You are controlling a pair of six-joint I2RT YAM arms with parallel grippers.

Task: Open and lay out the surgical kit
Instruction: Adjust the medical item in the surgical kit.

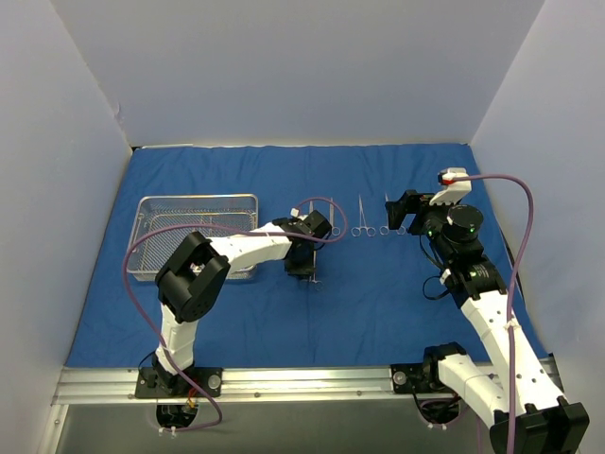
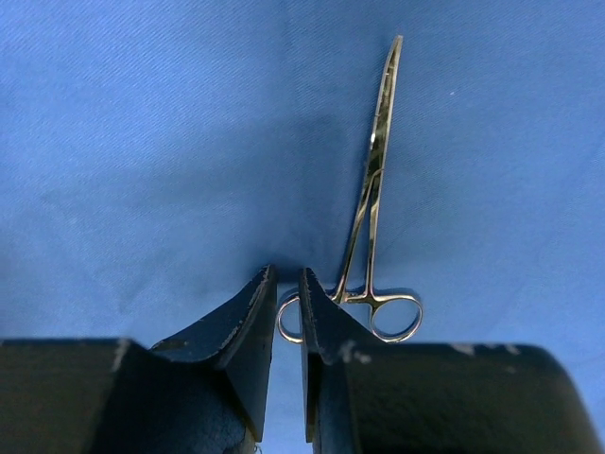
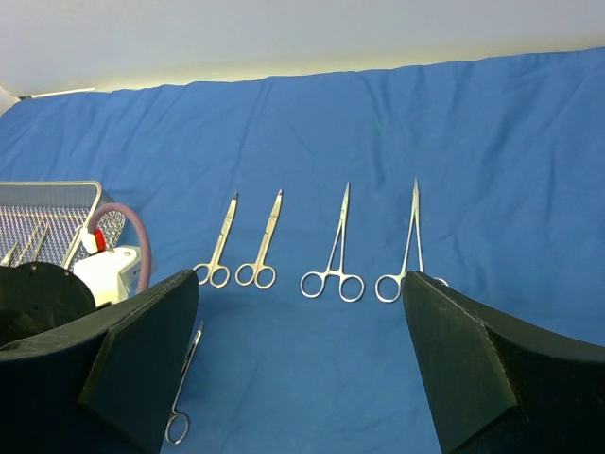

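Reaching down to the royal-blue cloth [image 1: 246, 170], the left gripper [image 2: 286, 274] has its jaws narrowed to a thin slot. One ring handle of a slim steel instrument [image 2: 371, 189] sits at that slot, partly hidden behind one finger, and whether it is pinched cannot be told. The instrument lies flat on the cloth, its slightly curved tip pointing away from the fingers. To the right, the right gripper [image 3: 301, 275] is spread wide with nothing between its fingers. Just beyond it, four more instruments [image 3: 333, 269] lie side by side in a row, rings near, tips far, none touching. At the left sits the silver wire-mesh tray [image 3: 66, 213] with a few slender steel pieces inside, their number unclear. The cloth lies spread out to the far wall.
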